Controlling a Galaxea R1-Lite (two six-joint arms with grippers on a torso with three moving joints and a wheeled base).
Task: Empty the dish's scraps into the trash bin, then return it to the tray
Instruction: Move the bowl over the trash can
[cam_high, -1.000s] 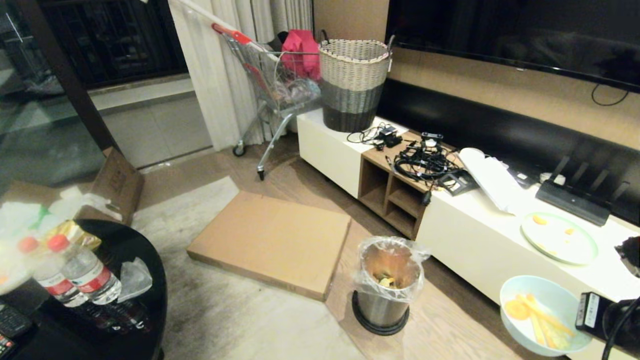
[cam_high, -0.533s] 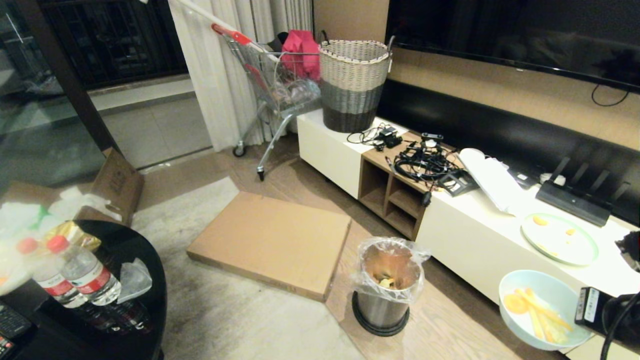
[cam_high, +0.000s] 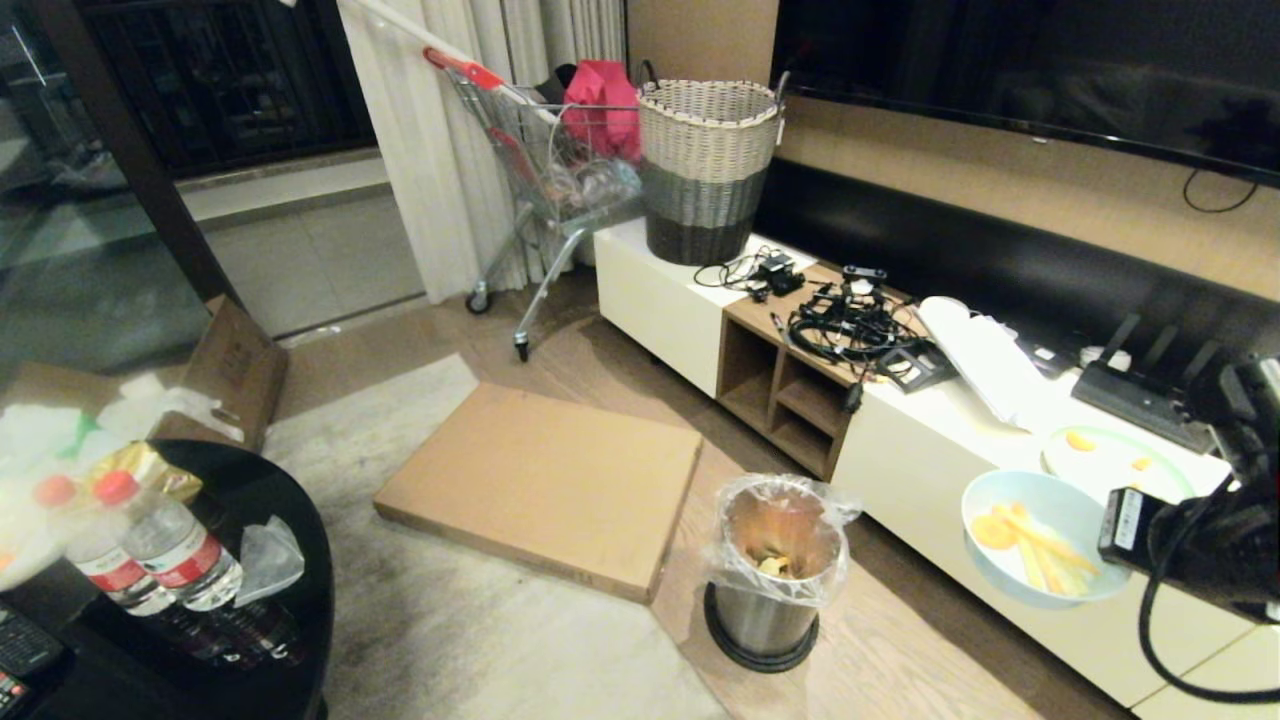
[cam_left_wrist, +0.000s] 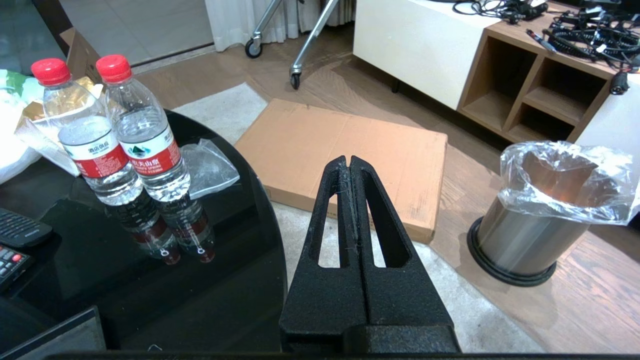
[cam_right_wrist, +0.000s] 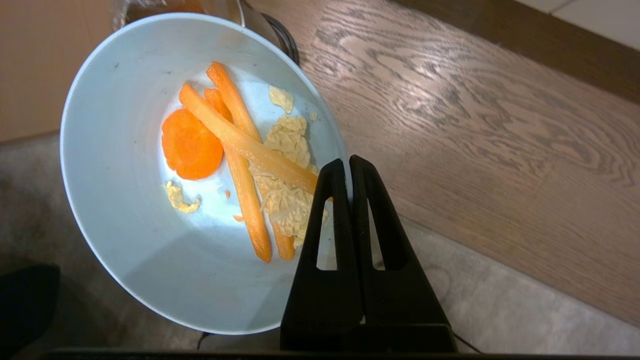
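Dish (cam_high: 1040, 540), pale blue and round, held off the floor at the right of the head view, in front of the low white cabinet (cam_high: 960, 470) and up to the right of the trash bin (cam_high: 775, 570). Pinched at its near rim by the right gripper (cam_right_wrist: 348, 167), fingers clamped together on the rim, one inside the bowl and one outside. Tilted a little in the right wrist view, with wood floor and pale rug below it. Scraps (cam_right_wrist: 240, 160) still inside: one round orange slice, several long orange-yellow strips lying across each other, and some crumbly pale yellow bits beside them.

Trash bin standing on the wood floor, shiny steel with a black base ring, clear liner folded over its rim, some yellow scraps already at the bottom. Just left of it, flat cardboard sheet (cam_high: 545, 485) lying on the rug.

Left gripper (cam_left_wrist: 350, 165) closed with nothing between the fingers, hanging beyond the edge of the black round table (cam_left_wrist: 150, 280), pointing toward the cardboard. Two water bottles (cam_left_wrist: 125, 135) with red caps upright on that table, touching each other.

Green-rimmed plate (cam_high: 1110, 455) resting on the cabinet top behind the dish, a few orange bits on it. Tall woven basket (cam_high: 705, 170) at the cabinet's far end. Tray not in any view.
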